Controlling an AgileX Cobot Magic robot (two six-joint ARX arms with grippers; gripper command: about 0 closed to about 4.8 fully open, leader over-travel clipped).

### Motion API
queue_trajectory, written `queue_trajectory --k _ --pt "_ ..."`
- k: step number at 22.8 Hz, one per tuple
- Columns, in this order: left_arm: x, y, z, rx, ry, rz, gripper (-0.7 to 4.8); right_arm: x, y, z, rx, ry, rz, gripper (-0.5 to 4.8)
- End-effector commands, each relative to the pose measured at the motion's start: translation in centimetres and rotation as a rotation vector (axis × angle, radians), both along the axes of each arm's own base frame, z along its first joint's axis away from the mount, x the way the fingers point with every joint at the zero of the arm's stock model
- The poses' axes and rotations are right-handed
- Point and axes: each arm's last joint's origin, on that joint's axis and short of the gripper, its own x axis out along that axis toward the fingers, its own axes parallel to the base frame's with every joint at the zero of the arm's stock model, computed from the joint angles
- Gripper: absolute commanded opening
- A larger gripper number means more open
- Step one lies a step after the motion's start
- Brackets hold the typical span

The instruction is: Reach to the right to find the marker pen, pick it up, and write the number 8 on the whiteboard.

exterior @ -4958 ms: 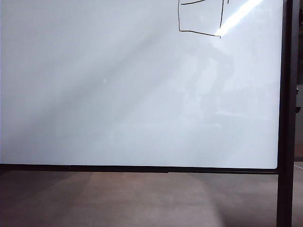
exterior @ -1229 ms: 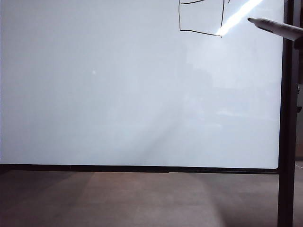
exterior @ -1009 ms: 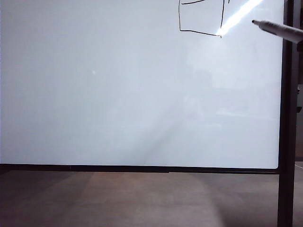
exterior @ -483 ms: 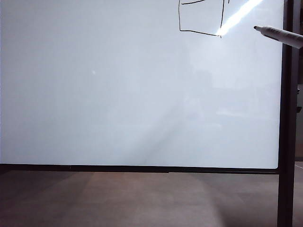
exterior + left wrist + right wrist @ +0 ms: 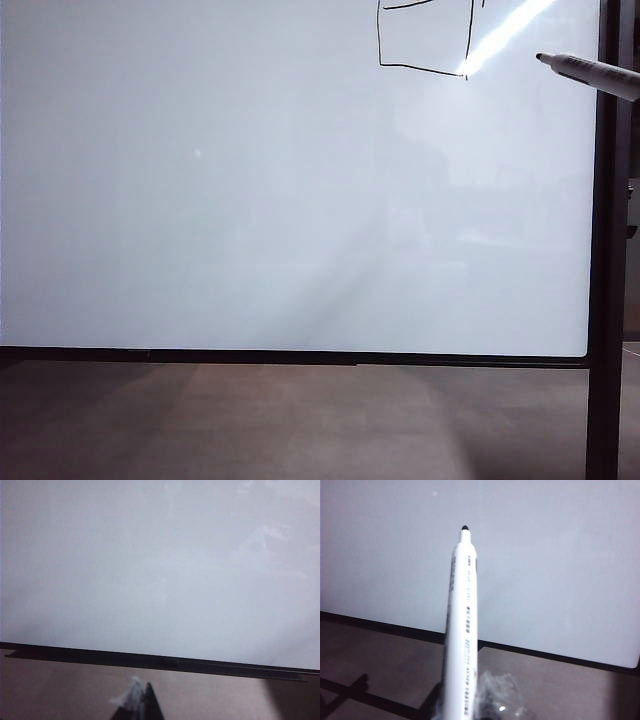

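One whiteboard (image 5: 250, 200) fills the exterior view, with one boxy black number 8 (image 5: 425, 40) drawn at its upper right, cut off by the top edge. One white marker pen (image 5: 590, 72) pokes in from the right edge just beside that figure, its black tip clear of the drawn lines. In the right wrist view the right gripper (image 5: 470, 707) has its fingers clamped on the marker pen (image 5: 462, 630), while the left gripper (image 5: 142, 705) sits low before the board's bottom frame, its fingers together and empty.

Glossy whiteboard (image 5: 250, 200); smooth white plastic marker pen (image 5: 461, 630).
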Motion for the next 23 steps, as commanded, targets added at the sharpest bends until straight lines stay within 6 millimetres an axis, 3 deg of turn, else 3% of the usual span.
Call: queue_trajectory --k 1,16,23 --pt "0.0 0.0 0.1 -0.001 -0.009 -0.005 -0.05 0.0 -0.1 0.2 -0.063 -0.052 -0.035 0.31" --pt "0.0 0.0 0.1 -0.001 -0.009 -0.005 -0.05 1.5 -4.2 0.5 -0.073 -0.070 -0.356 0.31" --pt "0.0 0.0 0.1 -0.001 -0.009 -0.005 -0.05 1.6 -5.2 0.4 -0.084 -0.067 -0.416 0.31"
